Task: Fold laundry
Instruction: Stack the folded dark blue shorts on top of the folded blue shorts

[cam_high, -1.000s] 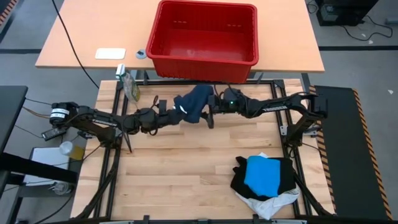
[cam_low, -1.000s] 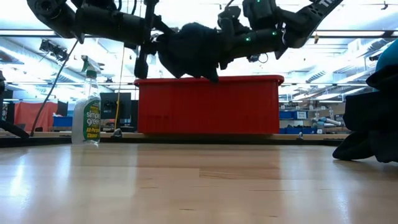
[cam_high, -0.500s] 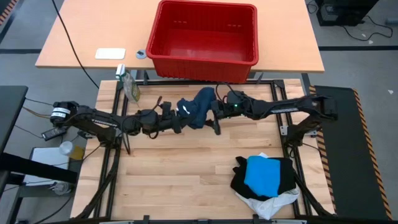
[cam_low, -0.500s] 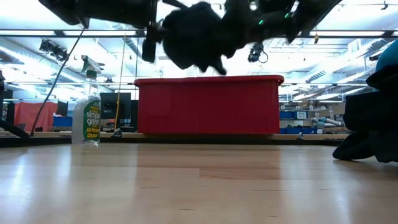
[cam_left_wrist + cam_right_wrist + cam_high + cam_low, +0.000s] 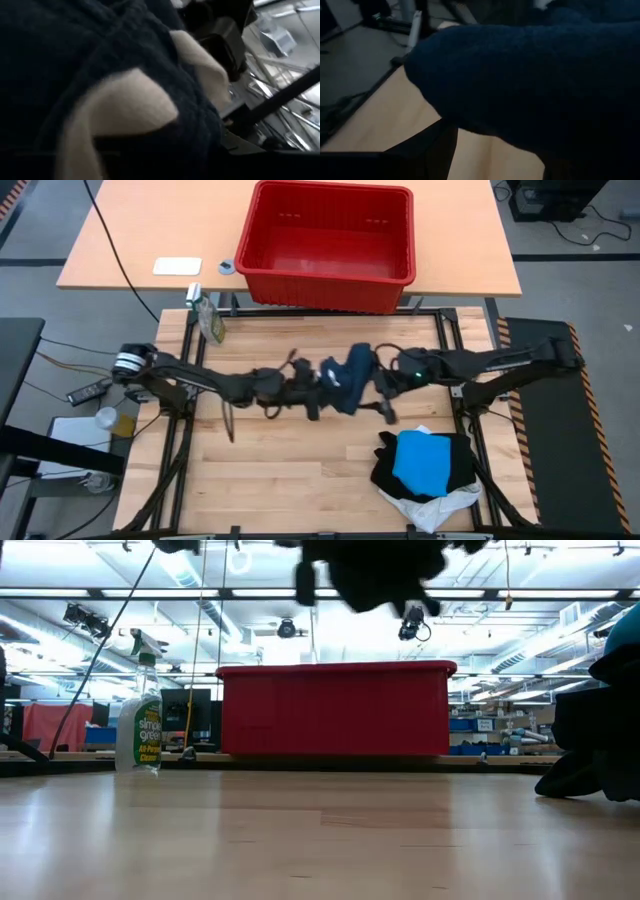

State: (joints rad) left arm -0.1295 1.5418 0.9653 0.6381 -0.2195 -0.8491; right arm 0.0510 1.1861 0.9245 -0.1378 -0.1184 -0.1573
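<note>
Carefully lower the dark navy garment (image 5: 345, 377) flat onto the bare wood of the table (image 5: 280, 465), keeping it taut. It hangs mid-air, bunched, long axis running front to back. Your left gripper (image 5: 318, 383) and right gripper (image 5: 378, 385) each pinch a side.

The high view is evenly and brightly lit, with soft, faint shadows on the wooden bench (image 5: 300, 460). In the low view, ceiling lights (image 5: 560, 615) shine toward the camera, so the garment (image 5: 375, 570) held overhead reads as a black silhouette, and the bench's near surface carries a pale sheen. Both wrist views are dim; the left wrist view is smeared with blur, and the dark cloth (image 5: 545, 80) fills them out of focus.
</note>
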